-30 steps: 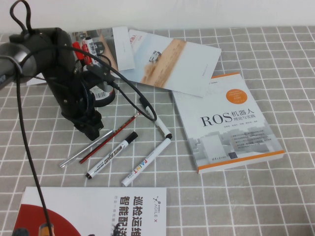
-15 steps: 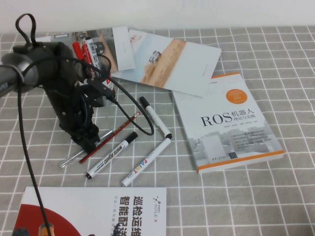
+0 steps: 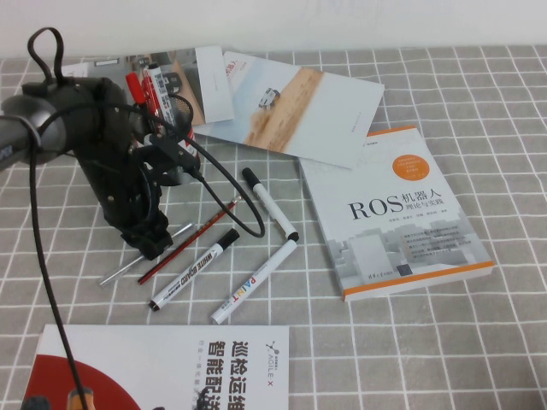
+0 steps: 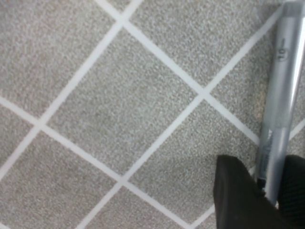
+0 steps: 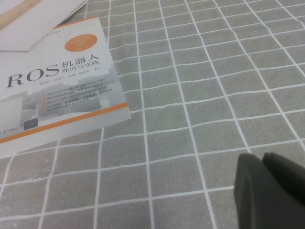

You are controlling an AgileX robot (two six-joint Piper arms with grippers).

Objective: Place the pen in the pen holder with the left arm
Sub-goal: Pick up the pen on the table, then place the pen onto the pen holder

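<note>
The silver-grey pen (image 3: 120, 272) lies on the checked cloth at the left, beside a red pencil (image 3: 195, 232). My left gripper (image 3: 152, 249) is down on the pen's middle. In the left wrist view the pen (image 4: 279, 95) runs between the two black fingers (image 4: 238, 195), which do not yet press against its sides; the left gripper (image 4: 269, 174) is still partly open around it. The black mesh pen holder (image 3: 190, 164) stands behind the left arm, mostly hidden, with red and white markers sticking up from it. My right gripper (image 5: 267, 162) hovers over bare cloth, shut and holding nothing.
Three white markers (image 3: 195, 268) (image 3: 255, 280) (image 3: 269, 203) lie right of the pencil. A ROS book (image 3: 393, 213) sits at the right, a brochure (image 3: 299, 107) at the back, a booklet (image 3: 171, 367) at the front edge. The arm's black cable (image 3: 231, 201) loops over the pencil.
The left gripper came down and forward onto the pen and its fingers narrowed around it. The pen's near end shifted slightly. The right arm has not moved.
</note>
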